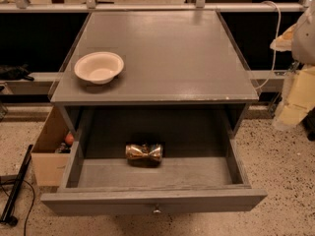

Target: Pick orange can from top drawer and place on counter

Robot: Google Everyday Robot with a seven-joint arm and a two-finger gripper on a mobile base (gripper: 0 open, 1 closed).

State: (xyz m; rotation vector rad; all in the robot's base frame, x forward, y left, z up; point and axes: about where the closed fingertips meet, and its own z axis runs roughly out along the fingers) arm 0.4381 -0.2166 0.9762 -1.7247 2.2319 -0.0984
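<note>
The orange can (143, 152) is a crushed, shiny bronze can pinched in the middle. It lies on its side near the middle of the top drawer (155, 200), which is pulled fully open, with its small metal knob at the front. The counter (167, 53) is the flat grey top of the cabinet above the drawer. My gripper (290, 107) is a cream-coloured shape at the right edge, beside the cabinet's right side. It is well away from the can, at about counter height, and holds nothing that shows.
A cream-white bowl (99, 67) stands on the counter's front left. A brown cardboard box (50, 154) with small items sits on the floor left of the drawer. A black bar (15, 188) and a cable lie at the lower left. A rail runs behind the cabinet.
</note>
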